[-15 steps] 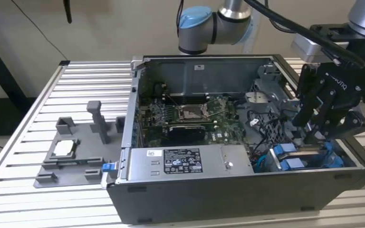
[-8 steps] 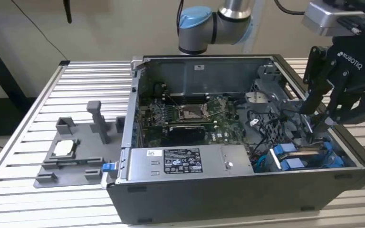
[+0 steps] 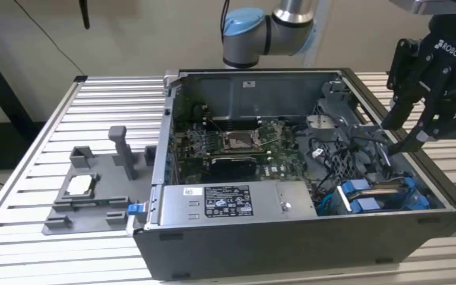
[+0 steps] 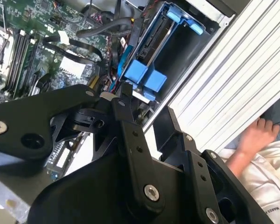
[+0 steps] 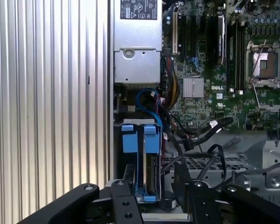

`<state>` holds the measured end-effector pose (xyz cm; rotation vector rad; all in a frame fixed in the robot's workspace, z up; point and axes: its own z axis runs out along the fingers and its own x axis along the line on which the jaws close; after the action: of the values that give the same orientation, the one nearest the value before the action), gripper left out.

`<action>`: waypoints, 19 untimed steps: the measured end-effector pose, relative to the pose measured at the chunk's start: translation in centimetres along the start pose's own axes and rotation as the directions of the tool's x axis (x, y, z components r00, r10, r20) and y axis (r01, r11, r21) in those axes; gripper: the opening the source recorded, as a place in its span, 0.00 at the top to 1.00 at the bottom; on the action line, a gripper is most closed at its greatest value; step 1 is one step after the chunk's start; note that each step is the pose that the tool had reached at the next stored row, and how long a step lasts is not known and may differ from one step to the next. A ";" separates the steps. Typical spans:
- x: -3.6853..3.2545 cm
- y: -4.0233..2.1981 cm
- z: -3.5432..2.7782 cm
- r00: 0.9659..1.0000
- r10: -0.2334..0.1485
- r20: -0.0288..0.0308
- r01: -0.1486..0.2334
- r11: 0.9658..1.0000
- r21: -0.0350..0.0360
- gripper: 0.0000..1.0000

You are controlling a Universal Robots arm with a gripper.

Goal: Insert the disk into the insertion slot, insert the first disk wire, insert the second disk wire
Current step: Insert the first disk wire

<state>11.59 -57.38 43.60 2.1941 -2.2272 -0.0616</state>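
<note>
the gripper [image 3: 398,133] hangs with its fingers [image 5: 125,201] spread and nothing in them just above the corner of the computer case [image 3: 291,249] on the exterior view's right, where the disk [image 5: 150,175] stands on its thin edge down inside the insertion slot [image 5: 129,140], right below it.

I have the open dark grey metal computer case [image 3: 291,249] lying on the slatted aluminium table [image 3: 30,249]. Just beside its wall, on the exterior view's left, sits the grey plastic fixture plate [image 3: 85,208]. Inside the case, the grey labelled power-supply box [image 3: 228,202] lies along the near wall, with the green motherboard [image 3: 244,148] behind it. The dark grey metal insertion slot [image 3: 386,190] takes the near corner on the exterior view's right, and the silver-grey disk [image 5: 151,173] in its blue carrier stands on edge inside it. My black gripper [image 3: 398,142] hangs just behind that slot, beside black cables [image 3: 361,141].
</note>
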 end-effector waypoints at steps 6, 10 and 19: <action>-0.25 0.04 0.12 1.000 -0.005 0.004 0.005 0.999 0.051 0.53; -0.50 0.03 0.45 1.000 -0.030 0.003 0.029 0.997 0.078 0.53; -0.76 0.00 1.32 0.995 -0.100 -0.003 0.100 0.987 0.125 0.53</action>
<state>11.55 -56.60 42.30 2.3697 -2.1779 0.0747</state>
